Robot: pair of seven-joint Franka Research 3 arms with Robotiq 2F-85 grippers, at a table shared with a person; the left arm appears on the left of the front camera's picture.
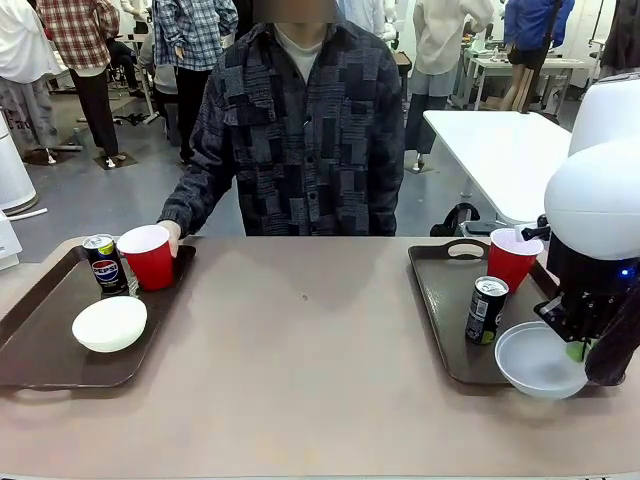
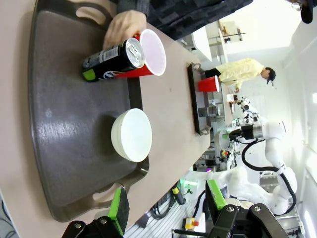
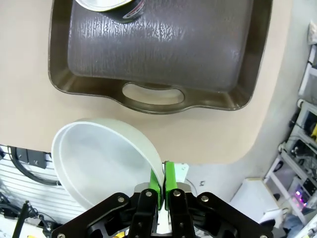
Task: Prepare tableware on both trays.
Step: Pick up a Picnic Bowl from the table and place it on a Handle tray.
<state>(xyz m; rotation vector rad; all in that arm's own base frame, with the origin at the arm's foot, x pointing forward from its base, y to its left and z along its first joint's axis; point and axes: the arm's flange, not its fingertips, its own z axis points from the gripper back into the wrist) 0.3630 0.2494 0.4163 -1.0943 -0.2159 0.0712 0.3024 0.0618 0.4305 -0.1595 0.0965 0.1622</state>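
My right gripper (image 3: 163, 184): I am clamping the white bowl (image 3: 101, 161) by its rim, beside the right tray (image 3: 148, 96).
My left gripper (image 2: 166, 201): I am hovering with fingers apart.

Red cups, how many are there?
2. One red cup stands on the left tray under the person's hand. The other red cup stands at the back of the right tray.
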